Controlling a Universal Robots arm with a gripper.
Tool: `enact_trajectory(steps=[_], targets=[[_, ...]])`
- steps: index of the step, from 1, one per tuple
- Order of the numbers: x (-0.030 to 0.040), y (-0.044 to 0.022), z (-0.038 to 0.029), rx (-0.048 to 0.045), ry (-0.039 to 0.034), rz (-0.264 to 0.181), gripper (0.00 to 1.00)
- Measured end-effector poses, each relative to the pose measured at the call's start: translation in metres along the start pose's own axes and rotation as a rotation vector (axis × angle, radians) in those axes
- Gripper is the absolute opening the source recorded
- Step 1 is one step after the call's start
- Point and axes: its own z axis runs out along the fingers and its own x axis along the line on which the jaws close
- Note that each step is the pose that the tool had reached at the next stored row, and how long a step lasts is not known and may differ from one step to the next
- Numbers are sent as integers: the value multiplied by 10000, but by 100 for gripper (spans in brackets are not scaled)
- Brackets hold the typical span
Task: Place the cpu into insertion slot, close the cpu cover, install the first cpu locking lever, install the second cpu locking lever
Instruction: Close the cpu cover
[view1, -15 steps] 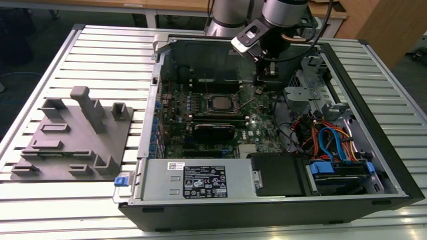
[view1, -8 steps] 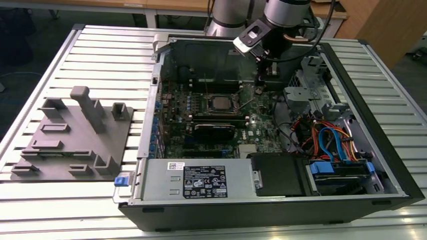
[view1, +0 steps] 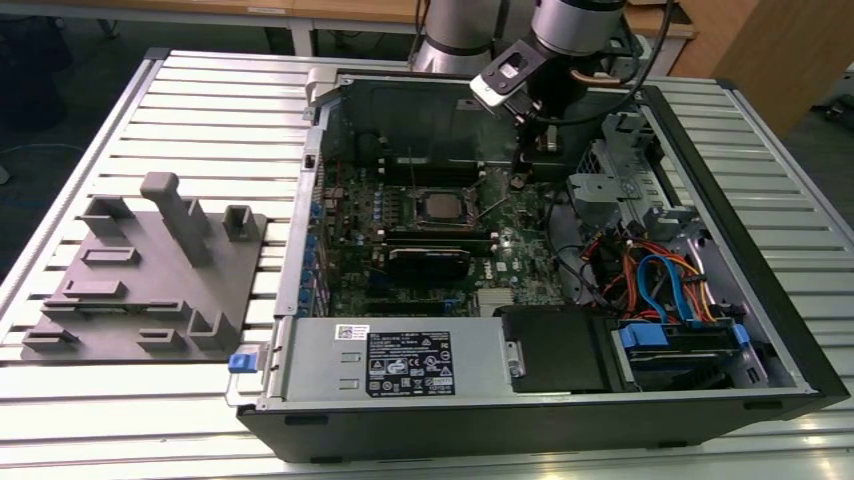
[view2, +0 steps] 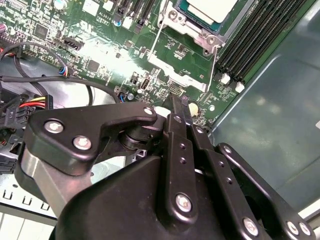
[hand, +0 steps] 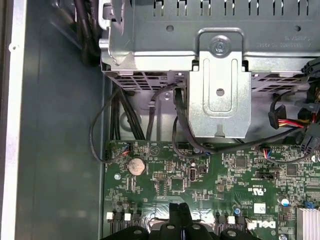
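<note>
Green motherboard holds the cpu flat, top upward, in the insertion slot; jaws closed.

I see the cpu cut off by the second wrist view's edge; the gripper hides part of the circuit board.

**Robot Test Bench Built Around an Open PC**

A robotics lab or engineering workshop, seen in the exterior view. A slatted aluminium workbench carries an opened desktop computer case with its green motherboard and coloured cabling exposed. Beside the case lies a grey moulded fixture tray. An industrial robot arm reaches into the case from the far side. Its black gripper hangs just above the board in the second wrist view. Wooden furniture and a dark floor lie beyond the bench.
</note>
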Motion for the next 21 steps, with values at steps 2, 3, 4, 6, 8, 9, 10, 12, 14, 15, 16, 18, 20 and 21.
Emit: enact_trajectory(steps=[2,3,4,6,8,9,10,12,14,15,16,18,20,21], targets=[[0,3,7,0,-7,1,11],[0,4,12,0,-11,1,11],[0,5,18,0,-17,1,11],[-1,6,32,0,-40,1,11],[-1,8,48,0,-62,1,11],[-1,9,57,-1,-72,0,11],[-2,10,66,0,-81,1,11],[-2,11,86,-1,-101,1,11],[-3,14,108,0,-112,1,11],[-3,14,121,-1,-117,1,11],[-3,15,132,-1,-124,1,11],[-4,16,159,-1,-137,1,11],[-5,16,184,-2,-154,1,11],[-5,17,197,-2,-162,1,11]])
